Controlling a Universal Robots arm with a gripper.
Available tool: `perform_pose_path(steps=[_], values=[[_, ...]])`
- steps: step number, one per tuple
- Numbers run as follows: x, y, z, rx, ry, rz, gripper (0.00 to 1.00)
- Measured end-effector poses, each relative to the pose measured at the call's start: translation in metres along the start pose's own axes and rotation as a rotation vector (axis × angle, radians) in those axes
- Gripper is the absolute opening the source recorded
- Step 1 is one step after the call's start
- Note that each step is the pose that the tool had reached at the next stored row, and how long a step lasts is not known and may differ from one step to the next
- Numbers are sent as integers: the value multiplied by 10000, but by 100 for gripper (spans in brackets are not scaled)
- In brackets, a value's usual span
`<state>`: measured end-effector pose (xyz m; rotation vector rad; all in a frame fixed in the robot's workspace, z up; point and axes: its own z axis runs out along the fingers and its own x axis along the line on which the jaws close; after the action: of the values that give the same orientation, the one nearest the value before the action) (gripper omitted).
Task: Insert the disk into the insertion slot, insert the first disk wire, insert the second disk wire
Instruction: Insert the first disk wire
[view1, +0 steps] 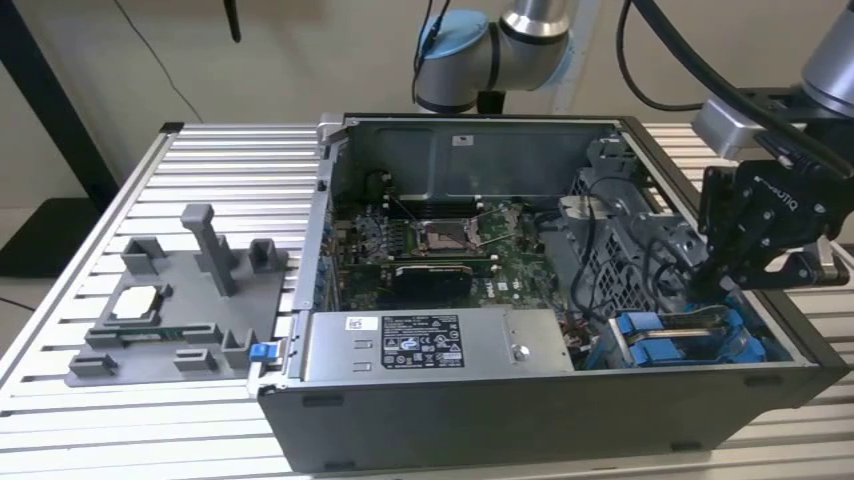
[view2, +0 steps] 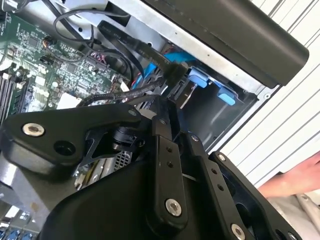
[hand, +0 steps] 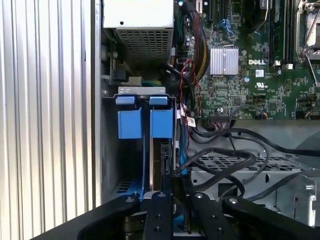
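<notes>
In the exterior view my black gripper (view1: 710, 285) reaches down into the grey drive cage (view1: 627, 250) at the right end of the open computer case. The disk (hand: 164, 157) stands edge-on in the insertion slot (hand: 131, 165), and its blue frame (hand: 161, 122) sits beside a second blue fitting (hand: 129, 123). In the second wrist view the fingertips (view2: 164, 102) are pressed together just behind a black wire connector (view2: 174, 72) at the disk's end (view2: 188, 95). A braided black wire (view2: 125, 92) runs into the fingers. The contact between connector and disk is hidden.
Loose black cables (hand: 225, 160) lie over the perforated cage next to the gripper. The motherboard (view1: 427, 240) and the labelled power supply (view1: 427, 345) fill the case. A grey parts fixture (view1: 174, 310) stands on the slatted table (view1: 80, 330). A person's hand (view2: 295, 177) rests outside the case.
</notes>
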<state>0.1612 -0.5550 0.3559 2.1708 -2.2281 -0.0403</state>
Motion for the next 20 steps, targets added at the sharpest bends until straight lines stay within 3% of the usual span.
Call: perform_pose_path(steps=[13, 20], values=[[63, -9, 62, 1, -1, 0, 0], [64, -13, 113, 49, -2, 0, 0]])
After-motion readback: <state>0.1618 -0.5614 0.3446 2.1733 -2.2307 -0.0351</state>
